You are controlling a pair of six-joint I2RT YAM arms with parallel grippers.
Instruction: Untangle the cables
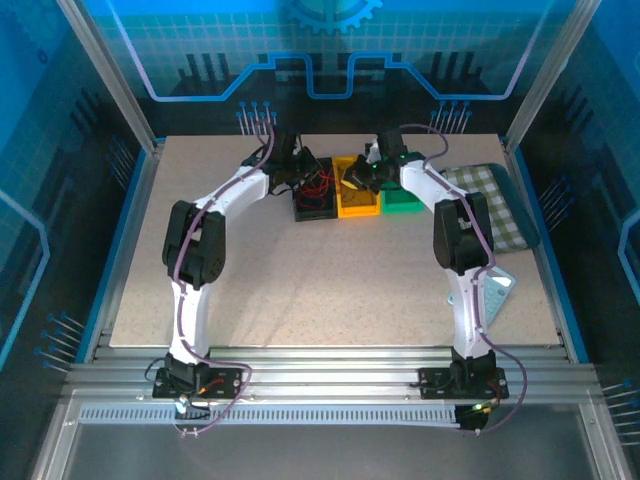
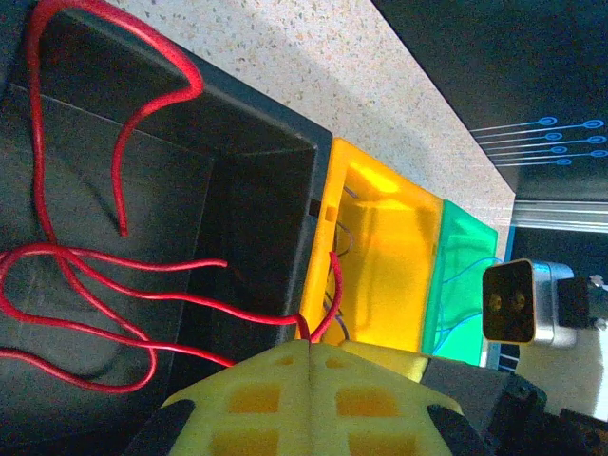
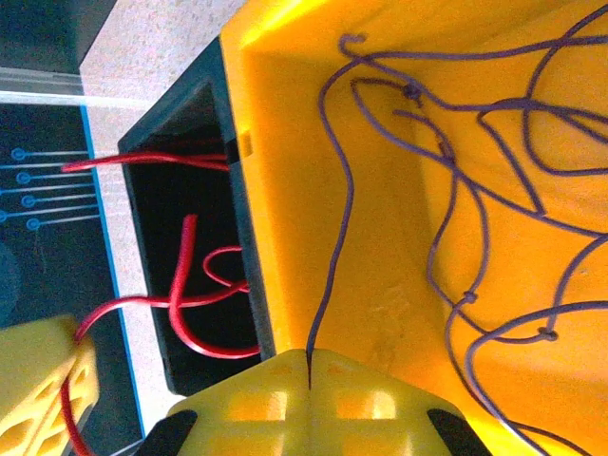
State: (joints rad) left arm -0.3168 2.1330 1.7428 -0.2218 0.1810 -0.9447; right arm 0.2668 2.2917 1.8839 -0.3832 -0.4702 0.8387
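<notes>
Clenching on a red cable [image 2: 116, 180] beside the yellow bin [image 2: 380, 275], left pincer [image 2: 310, 347]; right pincer [image 3: 309, 359] grasps purple cable [image 3: 328, 237] inside it

Found left arm [image 1: 195, 245] and right arm [image 1: 460, 235] reaching far forward from the near edge, elbows raised, forearms angled inward toward each other. Recorded left gripper [image 2: 309, 344] closed tight, pinching a red cable [image 2: 336, 285]. Recorded right gripper [image 3: 309, 356] likewise closed, clamping a purple cable [image 3: 330, 228]. Noted both grippers near one another.
</notes>
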